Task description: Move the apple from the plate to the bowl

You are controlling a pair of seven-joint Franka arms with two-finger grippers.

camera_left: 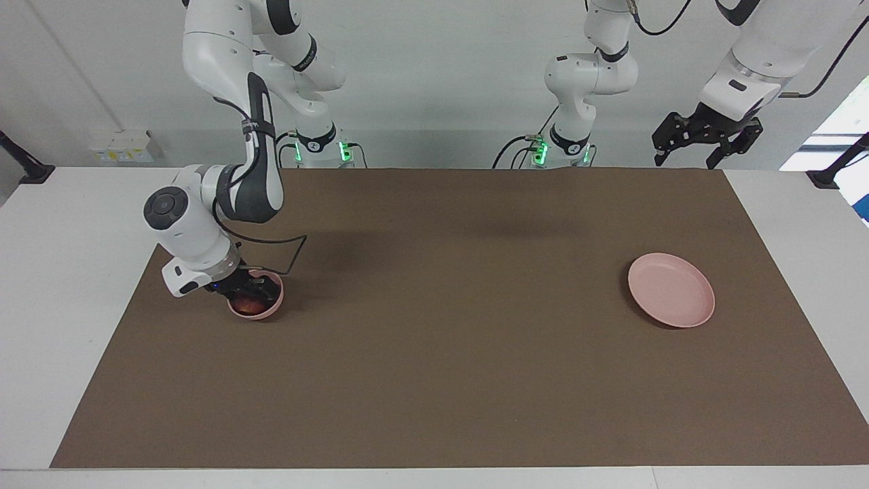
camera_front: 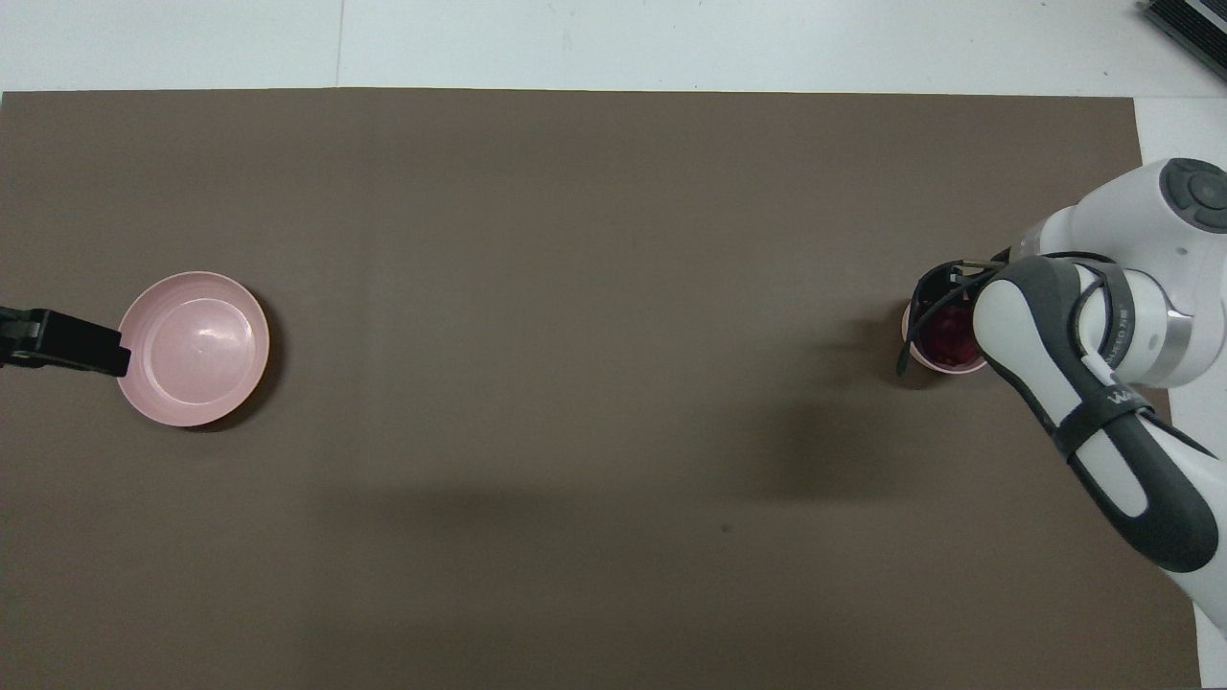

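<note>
The small pink bowl [camera_left: 263,315] stands on the brown mat toward the right arm's end of the table. The dark red apple [camera_left: 250,308] lies inside it. My right gripper [camera_left: 244,294] reaches down into the bowl, right at the apple. In the overhead view the right arm covers part of the bowl [camera_front: 911,347], and the apple [camera_front: 951,333] and the right gripper [camera_front: 944,305] show in it. The flat pink plate [camera_left: 671,290] lies bare toward the left arm's end; it also shows in the overhead view [camera_front: 194,348]. My left gripper [camera_left: 706,146] [camera_front: 59,341] waits open, raised beside the plate.
A brown mat [camera_left: 441,339] covers most of the white table. A black cable [camera_left: 288,255] loops from the right arm's wrist down beside the bowl.
</note>
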